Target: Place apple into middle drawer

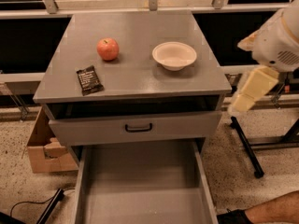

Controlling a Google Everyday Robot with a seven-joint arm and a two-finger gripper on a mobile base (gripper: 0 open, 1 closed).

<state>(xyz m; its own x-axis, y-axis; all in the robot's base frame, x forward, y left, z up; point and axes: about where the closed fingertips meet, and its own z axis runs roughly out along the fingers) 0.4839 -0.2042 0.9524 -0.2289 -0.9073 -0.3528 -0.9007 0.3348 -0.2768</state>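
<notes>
The red-orange apple (108,49) rests on the grey cabinet top (135,73), left of centre. The middle drawer (145,185) is pulled out at the bottom of the view, its flat grey floor bare. Above it is a grey drawer front with a black handle (138,128), slightly open. My gripper (238,105) hangs on the cream and white arm (275,45) to the right of the cabinet, off its right edge. It is higher than the cabinet top, far from the apple, and holds nothing that I can see.
A white bowl (174,55) sits right of the apple, and a dark snack packet (89,80) lies near the front left corner. A cardboard box (44,148) stands on the floor at the left. A black stand leg (247,148) and a person's leg (271,209) are at the right.
</notes>
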